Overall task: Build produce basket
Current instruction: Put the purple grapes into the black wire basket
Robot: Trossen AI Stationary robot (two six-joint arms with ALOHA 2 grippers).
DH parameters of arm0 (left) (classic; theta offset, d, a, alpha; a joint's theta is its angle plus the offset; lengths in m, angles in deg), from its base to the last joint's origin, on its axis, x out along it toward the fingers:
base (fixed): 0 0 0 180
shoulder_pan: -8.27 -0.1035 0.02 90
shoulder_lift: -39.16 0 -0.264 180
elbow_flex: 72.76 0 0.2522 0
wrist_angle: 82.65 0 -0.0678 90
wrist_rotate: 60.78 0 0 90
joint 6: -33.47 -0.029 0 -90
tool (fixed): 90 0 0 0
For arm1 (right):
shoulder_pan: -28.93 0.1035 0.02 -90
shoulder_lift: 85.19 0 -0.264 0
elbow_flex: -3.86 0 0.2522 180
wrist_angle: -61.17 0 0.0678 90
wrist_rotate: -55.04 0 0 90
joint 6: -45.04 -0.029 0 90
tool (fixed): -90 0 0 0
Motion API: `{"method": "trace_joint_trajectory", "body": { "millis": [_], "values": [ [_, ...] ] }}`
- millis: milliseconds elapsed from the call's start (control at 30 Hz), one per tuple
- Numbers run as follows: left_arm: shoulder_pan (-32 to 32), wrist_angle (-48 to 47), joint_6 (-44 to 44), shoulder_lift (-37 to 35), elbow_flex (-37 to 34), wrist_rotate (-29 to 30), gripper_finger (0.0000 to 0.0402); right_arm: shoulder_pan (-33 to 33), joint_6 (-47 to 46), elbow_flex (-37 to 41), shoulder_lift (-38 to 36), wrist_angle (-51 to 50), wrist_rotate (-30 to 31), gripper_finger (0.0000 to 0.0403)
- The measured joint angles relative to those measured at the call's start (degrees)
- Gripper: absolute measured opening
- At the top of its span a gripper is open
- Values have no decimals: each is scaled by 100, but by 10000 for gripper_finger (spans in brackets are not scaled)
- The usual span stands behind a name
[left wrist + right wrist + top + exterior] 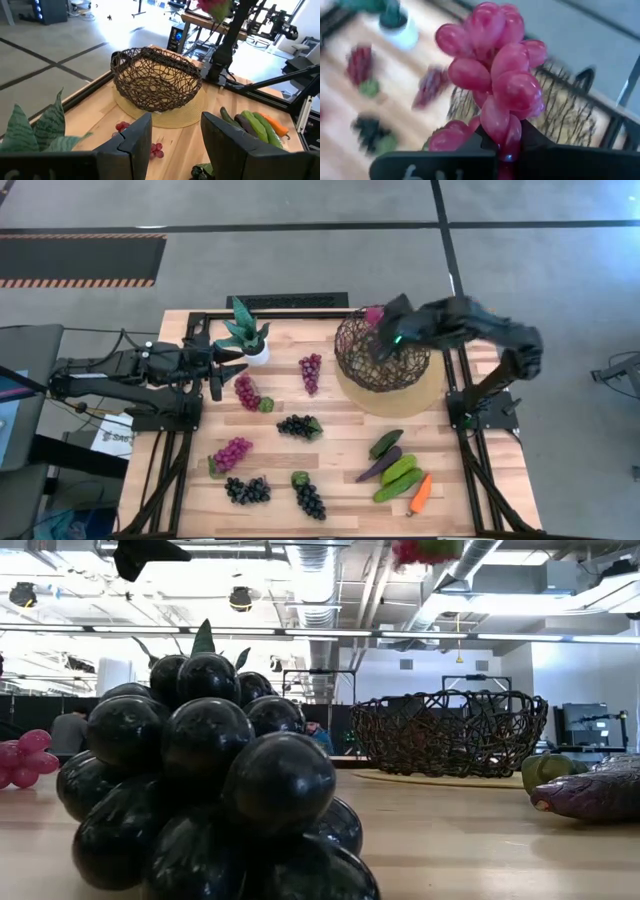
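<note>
High view: my right hand [385, 320] hangs above the far rim of the basket [380, 352], its fingers clamped on a magenta grape bunch [495, 85] that stands up between them, clear of the weave. The basket sits on a flat tan disc [425, 393] directly below this hand, and it looks empty. My left hand [225, 365] waits over the counter [330, 470] with its fingers apart, holding nothing, just beside the potted plant [245, 332] and a purple bunch [247, 392]. Between my two hands lies another purple bunch [310, 372]. Nearer than both hands, more bunches lie scattered on the counter, with the cucumbers [398, 475], eggplant [378, 465] and carrot [421, 493] grouped nearer than the basket.
</note>
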Motion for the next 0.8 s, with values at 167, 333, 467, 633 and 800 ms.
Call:
{"method": "trace_joint_trajectory", "body": {
  "millis": [167,333,467,633,800],
  "values": [
    [-1,-44,99,3,0,49,155,-384,-9,630,-864,-42,155,16],
    [-2,-41,129,15,0,165,155,-667,-289,1588,-1654,-27,146,16],
    [-2,-47,216,11,0,329,155,-783,-652,2486,-2124,15,55,16],
    [-2,-51,335,11,0,340,155,-790,-781,3697,-2521,803,-334,16],
    [-2,-62,348,13,0,340,155,-971,-550,4906,-2732,2276,-994,16]
  ]
}}
